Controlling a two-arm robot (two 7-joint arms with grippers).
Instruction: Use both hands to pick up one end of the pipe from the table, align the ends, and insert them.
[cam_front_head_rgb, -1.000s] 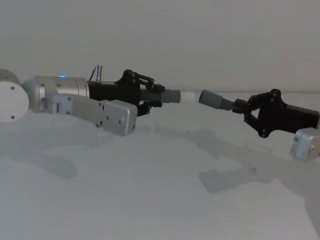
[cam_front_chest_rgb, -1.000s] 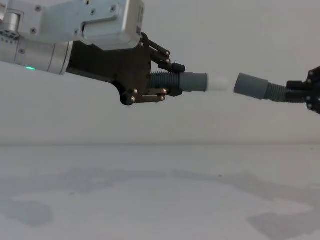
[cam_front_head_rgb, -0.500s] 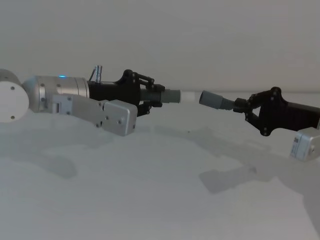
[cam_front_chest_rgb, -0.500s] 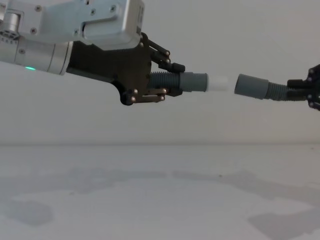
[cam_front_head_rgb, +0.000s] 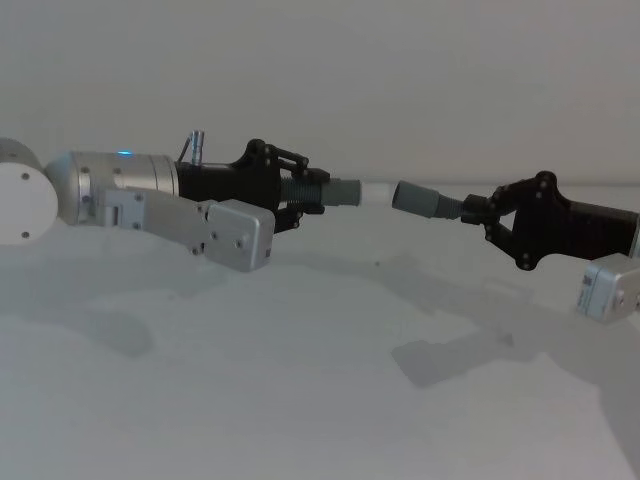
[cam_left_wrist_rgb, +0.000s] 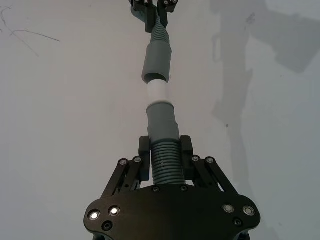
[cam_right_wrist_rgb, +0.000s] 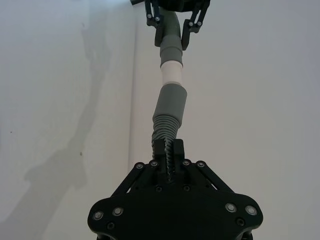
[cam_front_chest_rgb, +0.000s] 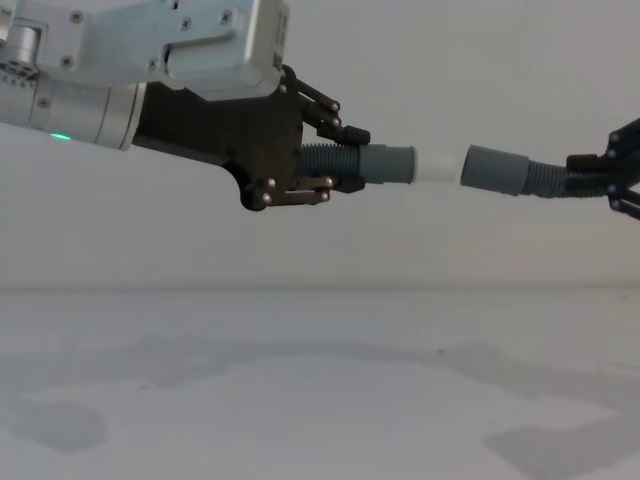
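the left end effector (cam_front_chest_rgb: 335, 160) is held in the air above the worktop (cam_front_chest_rgb: 320, 400), its black fingers (cam_left_wrist_rgb: 145, 155) closed around the corrugated part of the shorter hose piece (cam_front_chest_rgb: 370, 164). that piece sticks out level toward the robot's right, ending in a smooth grey cuff (cam_front_chest_rgb: 392, 165) and a narrower white tip (cam_front_chest_rgb: 440, 167). the right end effector (cam_front_head_rgb: 480, 212) comes in from the right, clamped on the ribbed section of the other hose piece (cam_front_chest_rgb: 525, 176), whose open grey cuff (cam_front_chest_rgb: 492, 170) faces the white tip.

the grey cuff acts as the socket. in the chest view its mouth sits right at the end of the white tip, touching it or just beside it; whether the tip has gone inside cannot be told. the left wrist view shows the white tip (cam_left_wrist_rgb: 159, 90) meeting the rim of the far cuff (cam_left_wrist_rgb: 156, 62), and the right wrist view shows the same joint from the other side, with the white tip (cam_right_wrist_rgb: 172, 73) just beyond the near cuff (cam_right_wrist_rgb: 170, 102).

both pieces hang well above the worktop, with open room beneath and all around them. the head view shows the right hose piece (cam_front_head_rgb: 428, 201) tilted a little, its cuff higher than the gripped end, and grey shadows (cam_front_head_rgb: 450, 355) of the arms on the worktop. the wrist views show the two pieces nearly in one line, which the side views cannot confirm.
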